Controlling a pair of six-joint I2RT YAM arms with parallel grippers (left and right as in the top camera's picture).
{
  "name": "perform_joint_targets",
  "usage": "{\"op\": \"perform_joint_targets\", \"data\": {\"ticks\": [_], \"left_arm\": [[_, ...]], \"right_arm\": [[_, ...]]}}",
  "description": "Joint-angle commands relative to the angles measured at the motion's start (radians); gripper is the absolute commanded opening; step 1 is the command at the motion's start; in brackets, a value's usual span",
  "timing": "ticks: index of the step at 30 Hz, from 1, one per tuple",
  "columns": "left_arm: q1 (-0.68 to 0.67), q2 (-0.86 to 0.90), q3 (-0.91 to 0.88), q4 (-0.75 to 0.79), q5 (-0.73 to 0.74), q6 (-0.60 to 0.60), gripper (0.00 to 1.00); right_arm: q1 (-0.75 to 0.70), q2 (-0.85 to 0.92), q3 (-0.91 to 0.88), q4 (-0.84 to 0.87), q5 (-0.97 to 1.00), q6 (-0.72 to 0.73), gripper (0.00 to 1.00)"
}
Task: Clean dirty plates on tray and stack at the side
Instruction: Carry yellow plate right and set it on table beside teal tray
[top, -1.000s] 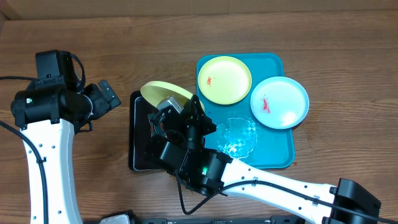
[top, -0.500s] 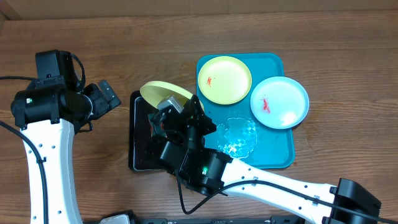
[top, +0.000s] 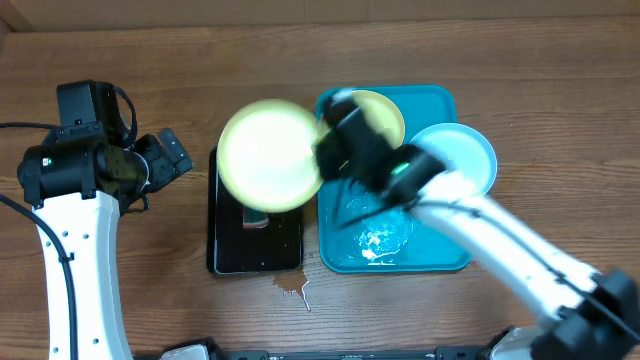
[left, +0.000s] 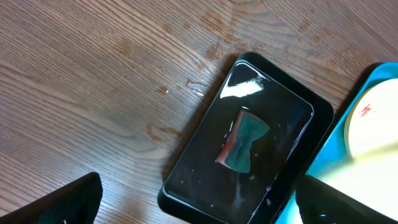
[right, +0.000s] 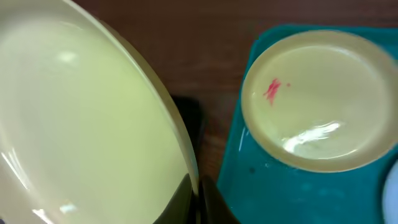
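**Mia:** Fingers (right: 217, 210) of the right gripper (right: 198, 200) pinch the rim of a yellow plate (right: 81, 112), right?

**Ben:** Yes, clamped tight. It hangs over the black tray (top: 230, 255). I see no red on it.

**Mia:** And past those fingers?

**Ben:** A second yellow plate (right: 317, 99) and a blue plate (top: 465, 160) sit on the blue tray (top: 440, 255). Both have red smears.

**Mia:** The left fingers (left: 62, 199)?

**Ben:** Wide apart, holding nothing.

**Mia:** So I think one is washed, none are stacked, and two are left.

Left end effector (top: 175, 155) open, right end effector (right: 198, 202) (blurred) pinching a plate (right: 81, 118).
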Motion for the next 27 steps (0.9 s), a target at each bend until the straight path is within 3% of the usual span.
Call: {"op": "perform_joint_targets", "data": {"ticks": [1,10,15,20,27], "left_arm": [[0.004,-0.006,0.011,0.002,0.0,0.0,1.0],[0.004,-0.006,0.011,0.002,0.0,0.0,1.0],[0.004,-0.006,0.011,0.002,0.0,0.0,1.0],[0.004,-0.006,0.011,0.002,0.0,0.0,1.0],[0.004,-0.006,0.011,0.002,0.0,0.0,1.0]], "right_arm": [[-0.24,-0.142,0.076,-0.05,-0.217,0.111,0.04],[-0.937,-0.092,0.072,-0.324,-0.205,0.153,0.04],[-1.199,0.019,0.063,-0.402,-0.2,0.098,0.04],[-1.312,0.121,0.003,-0.426,-0.087,0.08,0.04],[-1.313,0.175,-0.175,-0.354,-0.048,0.081,0.04]]}}
